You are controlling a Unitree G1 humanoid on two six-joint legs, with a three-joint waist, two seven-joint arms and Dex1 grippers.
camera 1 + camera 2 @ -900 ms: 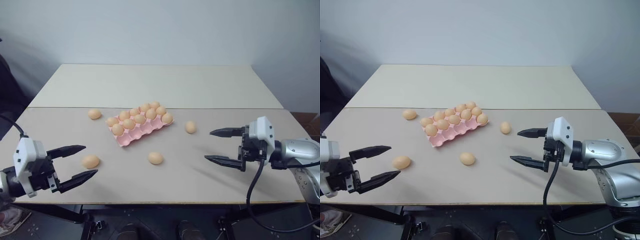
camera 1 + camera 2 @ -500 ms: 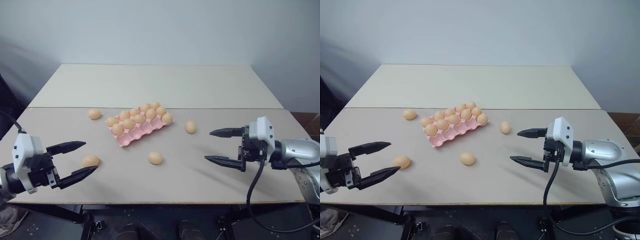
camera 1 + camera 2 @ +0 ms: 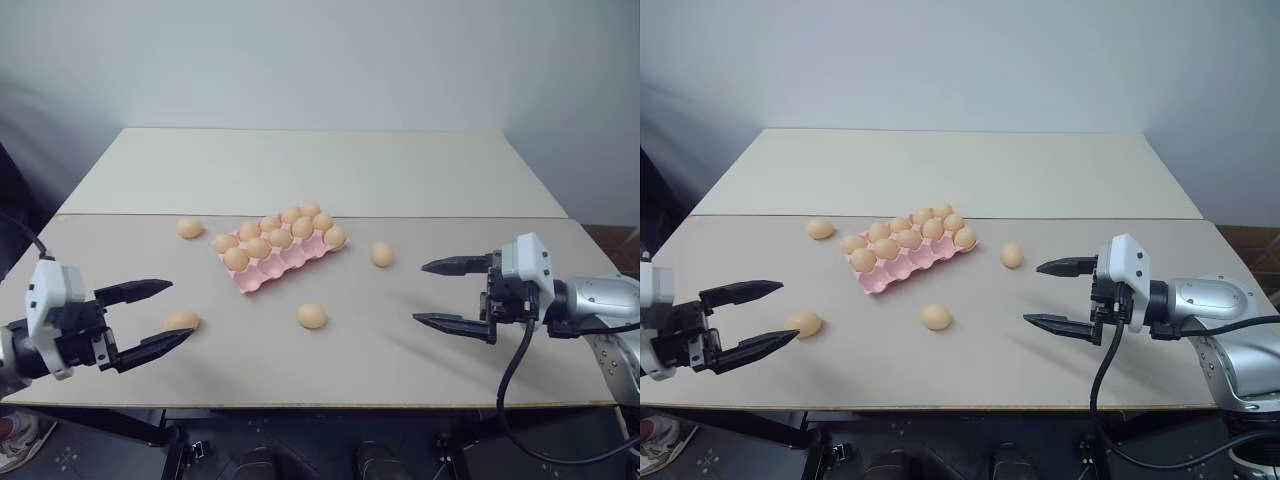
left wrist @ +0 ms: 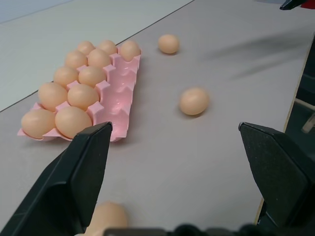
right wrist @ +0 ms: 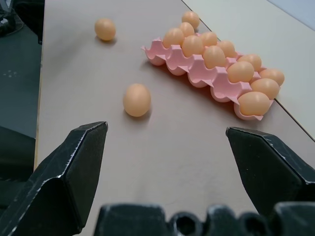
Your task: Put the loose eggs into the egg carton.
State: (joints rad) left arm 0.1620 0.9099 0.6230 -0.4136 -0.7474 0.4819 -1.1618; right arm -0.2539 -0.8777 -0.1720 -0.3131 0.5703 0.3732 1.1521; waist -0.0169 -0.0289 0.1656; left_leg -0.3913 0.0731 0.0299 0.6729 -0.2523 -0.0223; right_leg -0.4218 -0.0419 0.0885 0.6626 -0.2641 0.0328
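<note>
Where the left hand reaches, an egg sits half-hidden.

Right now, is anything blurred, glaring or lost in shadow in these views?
Head views: even, soft light, no glare; each loose egg casts a faint shadow on the table. Left wrist view: the left gripper's fingers are soft and near, the egg carton sharper. Right wrist view: the carton is clear and the right gripper's fingers loom large.

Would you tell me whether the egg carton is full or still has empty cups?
Partly full: the egg carton has its far two rows filled with eggs; the near row of cups is empty except for one egg at its right end.
</note>
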